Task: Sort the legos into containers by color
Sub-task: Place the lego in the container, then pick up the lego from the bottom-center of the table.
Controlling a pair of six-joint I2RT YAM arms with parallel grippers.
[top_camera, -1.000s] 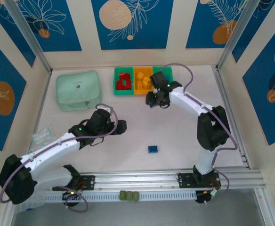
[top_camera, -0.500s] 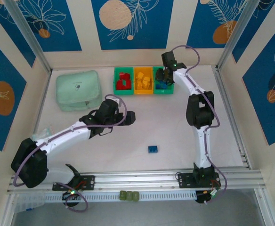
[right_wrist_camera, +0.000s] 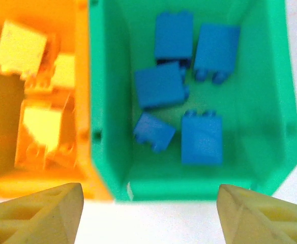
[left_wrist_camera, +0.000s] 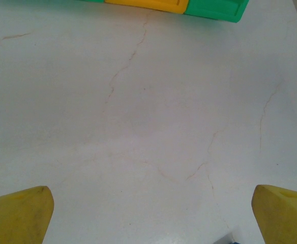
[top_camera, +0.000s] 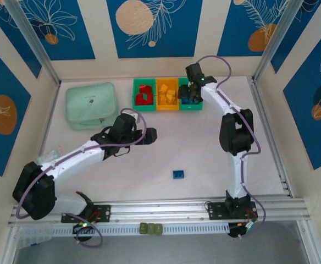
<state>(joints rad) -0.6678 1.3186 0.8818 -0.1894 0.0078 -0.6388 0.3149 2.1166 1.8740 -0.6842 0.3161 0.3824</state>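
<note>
Three joined containers stand at the back. The left green bin holds red legos. The orange bin holds yellow ones. The right green bin holds several blue bricks. My right gripper hovers over this bin's near wall, open, with nothing between its yellow fingertips. One blue lego lies alone on the table, near the middle front. My left gripper is open and empty over bare table, short of the bins, its fingers spread wide.
A pale mint-green lidded box sits at the back left. A clear plastic bag lies by the left wall. Three small green pieces rest on the front rail. Frame posts and walls close in the table.
My right arm has stretched back from in front of the bins to over the right green bin. The left arm has reached a little farther right and toward the bins.
</note>
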